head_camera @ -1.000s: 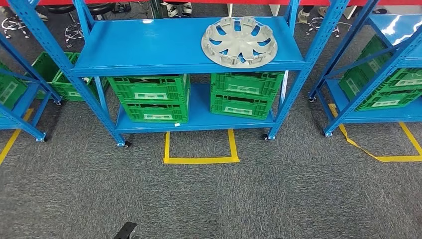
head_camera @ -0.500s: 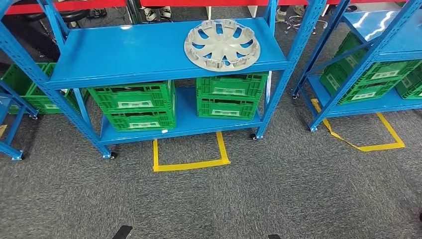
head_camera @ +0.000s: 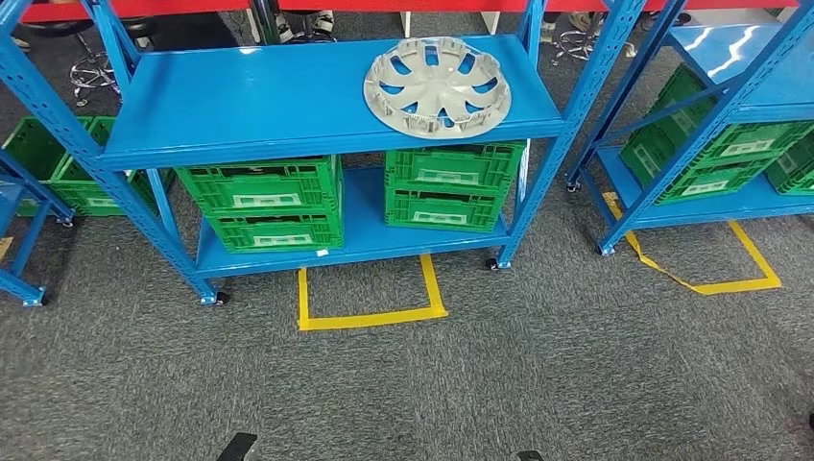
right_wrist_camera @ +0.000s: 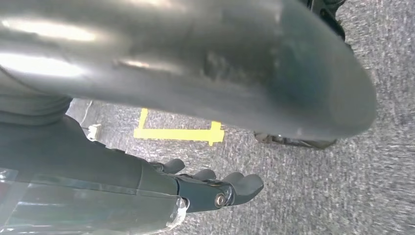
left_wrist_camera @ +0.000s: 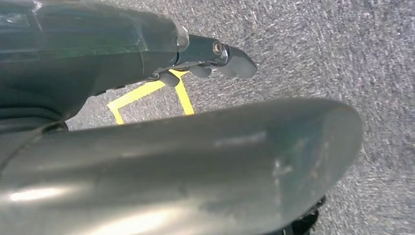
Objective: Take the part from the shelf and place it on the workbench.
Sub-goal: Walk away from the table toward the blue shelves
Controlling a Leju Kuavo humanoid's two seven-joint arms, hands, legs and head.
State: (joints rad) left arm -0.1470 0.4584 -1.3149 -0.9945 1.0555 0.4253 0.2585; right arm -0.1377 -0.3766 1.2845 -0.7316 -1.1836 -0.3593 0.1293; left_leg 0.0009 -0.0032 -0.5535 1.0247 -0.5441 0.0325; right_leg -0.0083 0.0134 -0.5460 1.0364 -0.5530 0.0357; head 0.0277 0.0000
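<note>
Grey wheel-cover part (head_camera: 437,85) flat on top level of blue shelf (head_camera: 240,106), toward right end. Green crates (head_camera: 269,202) below, on lower level. Yellow tape square (head_camera: 370,298) on carpet in front. Left hand (left_wrist_camera: 215,61) hanging above carpet, fingers loosely extended, empty. Right hand (right_wrist_camera: 215,188) likewise, empty.

One grey wheel cover (head_camera: 436,86), four green crates (head_camera: 273,203) beneath it and two yellow floor squares (head_camera: 370,298) are counted.
</note>
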